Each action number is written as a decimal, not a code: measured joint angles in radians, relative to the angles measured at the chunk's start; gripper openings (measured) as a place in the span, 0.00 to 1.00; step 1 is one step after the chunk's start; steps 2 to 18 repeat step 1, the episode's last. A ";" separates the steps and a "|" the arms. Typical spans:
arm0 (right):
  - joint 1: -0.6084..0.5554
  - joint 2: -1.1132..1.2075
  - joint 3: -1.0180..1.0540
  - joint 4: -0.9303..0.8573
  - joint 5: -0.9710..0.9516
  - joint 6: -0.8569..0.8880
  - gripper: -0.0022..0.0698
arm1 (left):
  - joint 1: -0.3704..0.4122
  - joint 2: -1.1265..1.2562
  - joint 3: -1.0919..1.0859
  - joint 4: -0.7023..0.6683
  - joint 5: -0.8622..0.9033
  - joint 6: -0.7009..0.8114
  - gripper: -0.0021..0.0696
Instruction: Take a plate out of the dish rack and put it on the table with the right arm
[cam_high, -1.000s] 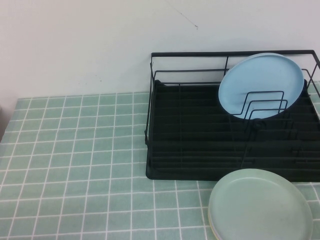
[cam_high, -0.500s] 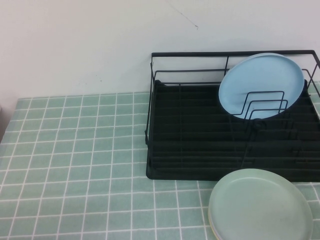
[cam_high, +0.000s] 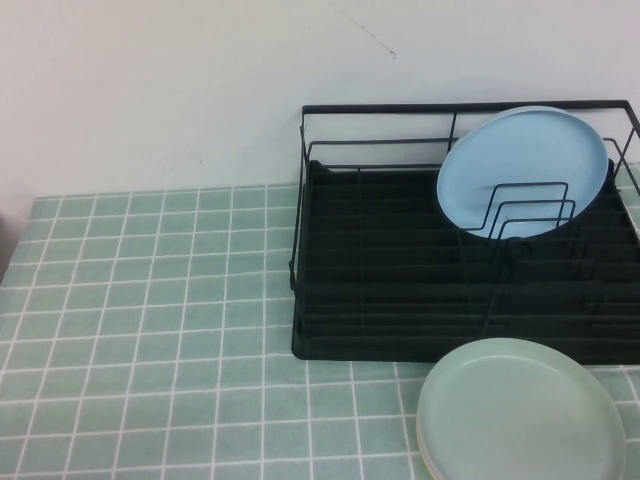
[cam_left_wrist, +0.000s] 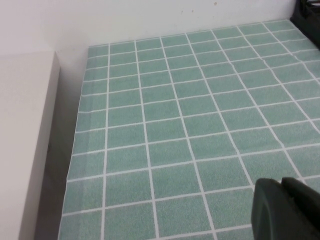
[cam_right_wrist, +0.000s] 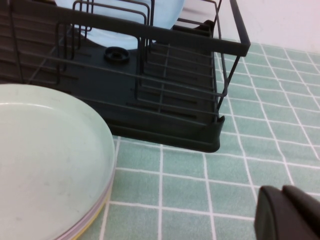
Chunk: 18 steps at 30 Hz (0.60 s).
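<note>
Now the plate (cam_right_wrist: 47, 165) lies flat on the table (cam_right_wrist: 200, 185), apart from the closed right gripper (cam_right_wrist: 290, 215) (holding nothing).

A plain white wall (cam_high: 160, 90) rises behind, marked by a thin dark line, perhaps a crack, and a pale ledge (cam_left_wrist: 22, 145) stands at the side.

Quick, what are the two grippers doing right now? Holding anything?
Left gripper: over bare table, holding nothing; open or closed cannot be told.
Right gripper: closed, empty, beside the plate.
</note>
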 joint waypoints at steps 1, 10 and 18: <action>0.000 0.000 0.000 0.000 0.000 0.000 0.03 | 0.000 0.000 0.000 0.000 0.000 0.000 0.02; 0.000 0.000 0.000 0.000 0.000 0.000 0.03 | 0.000 0.000 0.000 0.000 0.000 0.000 0.02; 0.000 0.000 0.000 0.000 0.000 0.000 0.03 | 0.000 0.000 0.000 0.000 0.000 0.000 0.02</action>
